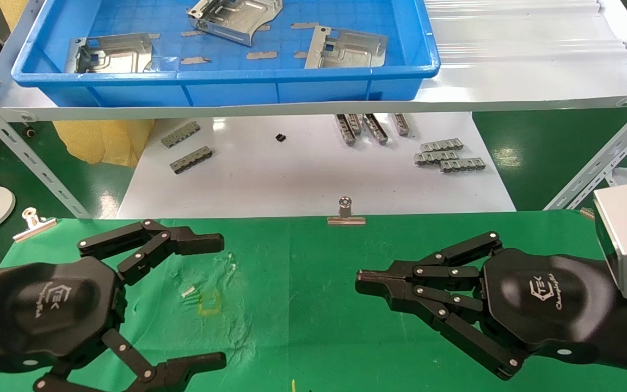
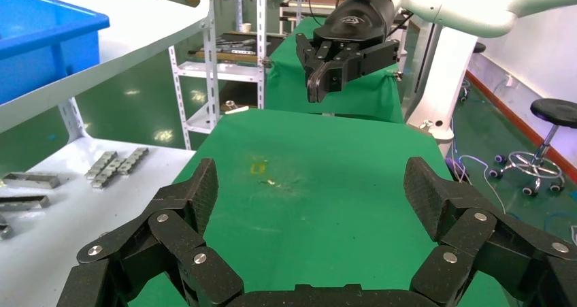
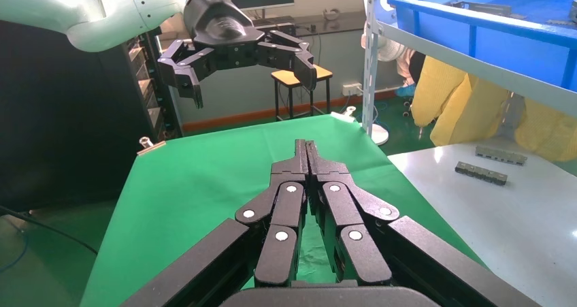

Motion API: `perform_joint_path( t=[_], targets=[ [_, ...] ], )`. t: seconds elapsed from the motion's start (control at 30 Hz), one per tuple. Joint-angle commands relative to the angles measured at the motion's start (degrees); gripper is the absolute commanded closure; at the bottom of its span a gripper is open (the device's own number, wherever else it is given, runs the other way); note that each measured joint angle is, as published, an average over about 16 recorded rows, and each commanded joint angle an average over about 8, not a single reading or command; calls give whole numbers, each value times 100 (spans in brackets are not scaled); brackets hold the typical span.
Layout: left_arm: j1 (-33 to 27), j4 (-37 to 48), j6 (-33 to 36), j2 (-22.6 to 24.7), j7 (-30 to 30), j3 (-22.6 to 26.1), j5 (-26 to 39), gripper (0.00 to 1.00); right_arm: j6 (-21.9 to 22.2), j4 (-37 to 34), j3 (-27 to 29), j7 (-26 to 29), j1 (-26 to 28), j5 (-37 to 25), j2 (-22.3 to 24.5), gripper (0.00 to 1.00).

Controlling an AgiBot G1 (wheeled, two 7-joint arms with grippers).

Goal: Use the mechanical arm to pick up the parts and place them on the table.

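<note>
We see three metal plates in blue tray, upper frame, none on green counter. Left pincer spread, empty; right pincer clenched, empty. Risk: tray wall blocks reach; thin plates slip.

Shiny metal parts, blue plastic tray, wrinkled cloth table

Black hexagonal TEK-marked left gripper, right gripper, jointed silver-riveted jaws, silver wrist blocks
</note>
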Motion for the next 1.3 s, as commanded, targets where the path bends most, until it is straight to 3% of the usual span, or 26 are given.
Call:
perform_joint_path(
  t=[0.03,0.77,0.83,1.07,1.1,1.3],
  targets=[
    [0,0,0,0,0,0,0,0,0,0,0,0,0,0,0,100],
    [-5,-2,-2,1,2,-2,-1,0,0,0,0,0,0,0,0,100],
    [-35,-2,-12,13,9,-7,4,0,0,0,0,0,0,0,0,89],
    [-878,361,-42,325,94,58,282,0,0,0,0,0,0,0,0,4],
    [-1105,503,-33,408,104,92,371,0,0,0,0,0,0,0,0,0],
    [-2818,1927,-109,1110,204,458,1229,0,0,0,0,0,0,0,0,0]
  ],
)
